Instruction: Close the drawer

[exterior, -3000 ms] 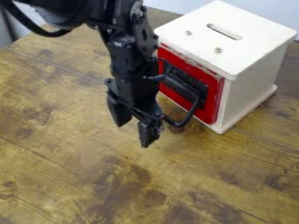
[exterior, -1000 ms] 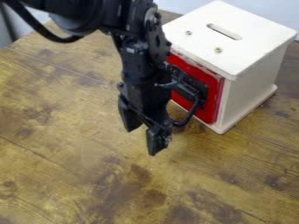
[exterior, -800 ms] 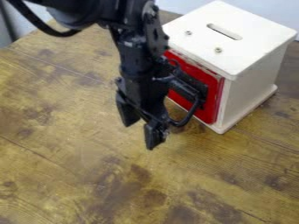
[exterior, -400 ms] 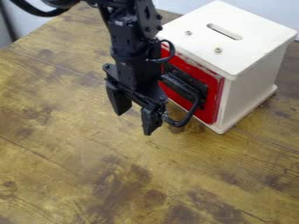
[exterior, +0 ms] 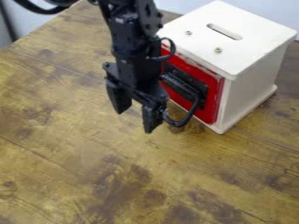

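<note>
The red drawer (exterior: pixel 198 86) sits in the cream-white cabinet (exterior: pixel 233 48), its front nearly flush with the cabinet's face. Its black wire loop handle (exterior: pixel 184 114) sticks out toward the table's front. My black gripper (exterior: pixel 133 115) hangs just left of the drawer front, fingers pointing down, a little above the table. Its two fingers (exterior: pixel 149 119) stand apart and hold nothing. The right finger is close to the handle loop; I cannot tell whether they touch.
The wooden table (exterior: pixel 70 175) stretches to the left and front of the cabinet. The arm (exterior: pixel 126 26) comes down from the top of the view and hides part of the drawer's left side.
Over the last second the gripper has moved only a little, mostly up, and is still close to the handle loop. The drawer looks unmoved.
</note>
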Controlling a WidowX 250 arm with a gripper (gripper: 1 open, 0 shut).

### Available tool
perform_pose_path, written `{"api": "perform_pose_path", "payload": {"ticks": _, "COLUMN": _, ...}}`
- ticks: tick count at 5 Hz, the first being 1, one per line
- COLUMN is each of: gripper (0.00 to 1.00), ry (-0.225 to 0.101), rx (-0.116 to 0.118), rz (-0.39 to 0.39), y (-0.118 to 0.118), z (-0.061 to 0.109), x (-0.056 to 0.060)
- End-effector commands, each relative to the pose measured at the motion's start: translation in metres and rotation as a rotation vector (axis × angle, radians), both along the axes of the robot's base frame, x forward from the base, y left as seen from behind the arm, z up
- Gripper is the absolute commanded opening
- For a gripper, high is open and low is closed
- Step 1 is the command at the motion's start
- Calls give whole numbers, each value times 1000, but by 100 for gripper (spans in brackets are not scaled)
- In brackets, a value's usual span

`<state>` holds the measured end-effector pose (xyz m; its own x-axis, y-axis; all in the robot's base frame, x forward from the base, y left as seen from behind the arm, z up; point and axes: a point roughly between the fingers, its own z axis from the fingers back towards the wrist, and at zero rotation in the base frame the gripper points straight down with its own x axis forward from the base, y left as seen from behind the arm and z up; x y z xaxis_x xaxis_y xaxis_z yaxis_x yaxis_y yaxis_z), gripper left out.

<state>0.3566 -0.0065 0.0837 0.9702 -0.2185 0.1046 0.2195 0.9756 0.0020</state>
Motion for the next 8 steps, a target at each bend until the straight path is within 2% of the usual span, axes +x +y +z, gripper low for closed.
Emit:
{"api": "perform_pose_path", "payload": {"ticks": 1, "gripper": 100, "ry": -95, "rx": 1, "rz": 7, "y": -3, "z": 34, "x": 10}}
{"api": "perform_pose_path", "payload": {"ticks": 2, "gripper": 100, "ry": -86, "rx": 1, "rz": 23, "y": -1, "z": 31, "x": 12}}
{"api": "perform_pose_path", "payload": {"ticks": 4, "gripper": 100, "ry": -52, "rx": -1, "rz": 53, "y": 4, "z": 3, "x": 14}}
{"api": "perform_pose_path", "payload": {"ticks": 5, "gripper": 100, "ry": -43, "rx": -1, "rz": 33, "y": 3, "z": -2, "x": 11}}
{"api": "perform_pose_path", "payload": {"ticks": 7, "gripper": 100, "ry": -49, "rx": 0, "rz": 2, "y": 3, "z": 7, "x": 8}}
{"api": "perform_pose_path", "payload": {"ticks": 8, "gripper": 100, "ry": -65, "rx": 0, "rz": -46, "y": -1, "z": 18, "x": 4}}
